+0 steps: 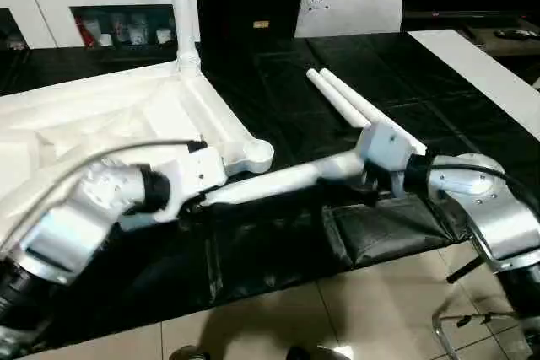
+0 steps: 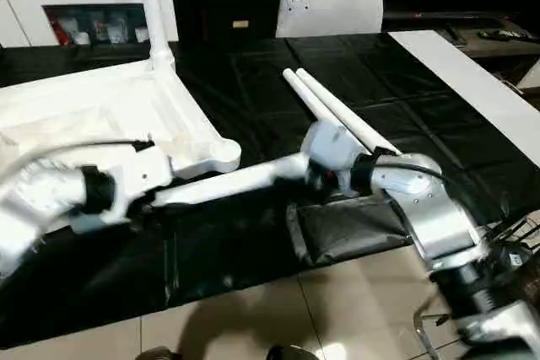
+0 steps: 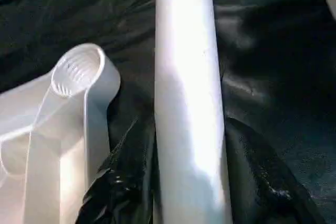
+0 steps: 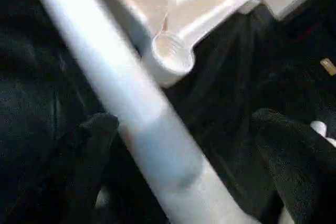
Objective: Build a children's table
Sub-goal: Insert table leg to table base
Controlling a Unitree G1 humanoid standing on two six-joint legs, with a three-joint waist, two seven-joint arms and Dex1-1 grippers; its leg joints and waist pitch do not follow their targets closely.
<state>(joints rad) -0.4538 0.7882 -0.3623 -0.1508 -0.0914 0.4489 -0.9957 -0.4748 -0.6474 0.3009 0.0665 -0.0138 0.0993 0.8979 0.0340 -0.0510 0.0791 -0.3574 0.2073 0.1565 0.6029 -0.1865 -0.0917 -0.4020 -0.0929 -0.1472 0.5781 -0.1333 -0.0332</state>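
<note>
So from my head cam: the tabletop [image 1: 110,115] lies upside down on the black-covered counter [image 1: 278,56], ribs up, with one leg [image 1: 180,6] already standing upright in its far corner socket. The near corner socket [image 1: 256,156] is empty. Right beside that socket runs the leg I'm dealing with [image 1: 283,181], lying roughly level along the counter's near edge. My left pincer [image 1: 196,200] is at the end of it nearest the socket, my right pincer [image 1: 380,181] at the other end. Two spare legs [image 1: 359,105] lie side by side beyond my right pincer, further from the tabletop.

Left wrist cam: the leg [image 3: 189,108] runs straight down the middle of the picture, with the threaded empty socket [image 3: 79,69] just beside it, not touching. Can't tell from here whether my left pincer is actually gripping the leg or just around it, half-spread.

Right wrist cam: my two black fingers [image 4: 92,145] stand wide apart with the leg [image 4: 147,124] passing between them, right at the tip of the left one and clear of the right one. The open socket [image 4: 170,51] sits just past the leg.
</note>
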